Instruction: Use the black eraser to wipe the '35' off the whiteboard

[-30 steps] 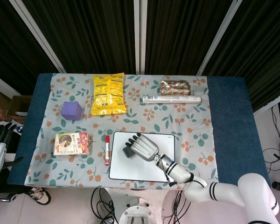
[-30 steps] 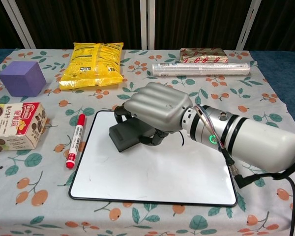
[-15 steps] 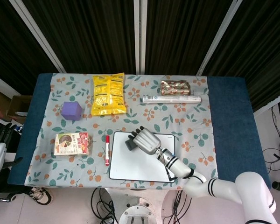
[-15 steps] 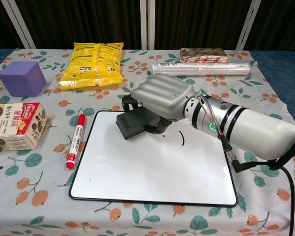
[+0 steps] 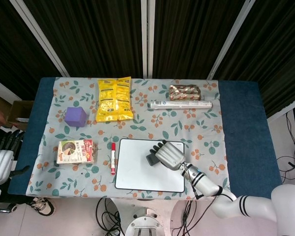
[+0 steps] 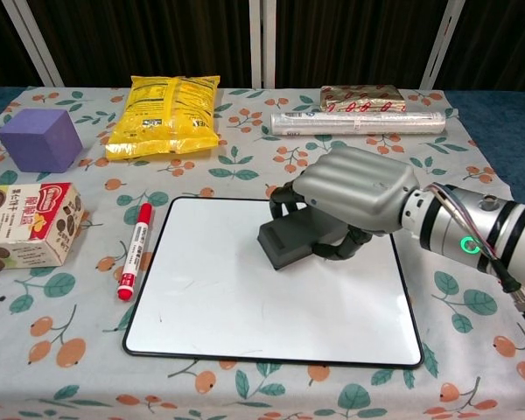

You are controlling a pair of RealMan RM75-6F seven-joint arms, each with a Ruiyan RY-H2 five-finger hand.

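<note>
The right robot hand (image 6: pixel 360 188) reaches in from the worktop's right front, palm down, fingers curled over the black eraser (image 6: pixel 293 242) and gripping it flat against the whiteboard (image 6: pixel 201 306). The eraser sits on the board's right half, near its far edge. The visible board surface is white (no digits can be made out). A red marker (image 6: pixel 133 250) lies just beside the board's left edge. The left robot hand (image 5: pixel 0 160) rests off the worktop's left side, fingers extended, holding nothing
</note>
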